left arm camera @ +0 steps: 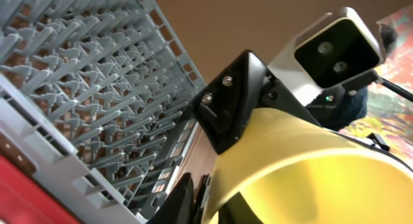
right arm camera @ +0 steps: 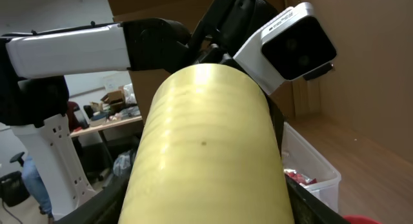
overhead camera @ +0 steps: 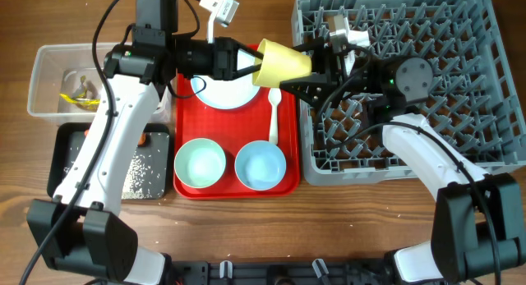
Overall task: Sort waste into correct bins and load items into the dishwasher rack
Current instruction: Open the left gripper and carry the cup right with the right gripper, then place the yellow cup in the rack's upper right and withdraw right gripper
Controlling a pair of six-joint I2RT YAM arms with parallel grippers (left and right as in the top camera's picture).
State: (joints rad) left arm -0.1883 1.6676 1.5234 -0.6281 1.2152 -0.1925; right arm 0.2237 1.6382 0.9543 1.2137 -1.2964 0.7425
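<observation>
Overhead, one small yellow plastic cup (overhead camera: 283, 63) hangs on its side in the air between the two pincers. The left pincer (overhead camera: 253, 62) has its fingers almost together on the cup's open rim. The right pincer (overhead camera: 311, 71) stands wide, a finger on either side of the cup's narrow end; whether it presses cannot be told. Behind the right pincer lies the one large grey pegged plastic rack (overhead camera: 460, 112). Beneath the left pincer sits a flat red serving tray (overhead camera: 238, 125) with one pale round plate (overhead camera: 222, 92), one white plastic spoon (overhead camera: 274, 112) and two pale blue bowls (overhead camera: 200, 164) — the second (overhead camera: 260, 165) beside the first. Further out past the left pincer's arm are two bins: a clear plastic tub (overhead camera: 37, 88) holding a yellow scrap (overhead camera: 78, 96), and a shallow black tray (overhead camera: 62, 153) with white rice grains (overhead camera: 144, 174) and an orange carrot piece (overhead camera: 141, 139).

From the left wrist, the cup's yellow wall fills the lower right; one black finger (left arm camera: 235, 104) of the right pincer lies on it, under a white wrist camera (left arm camera: 335, 46).

From the right wrist, the cup fills the middle between the pincer's own dark fingers. Beyond it red-white wrappers (right arm camera: 300, 179) lie in the tub — their print is too small to read.
</observation>
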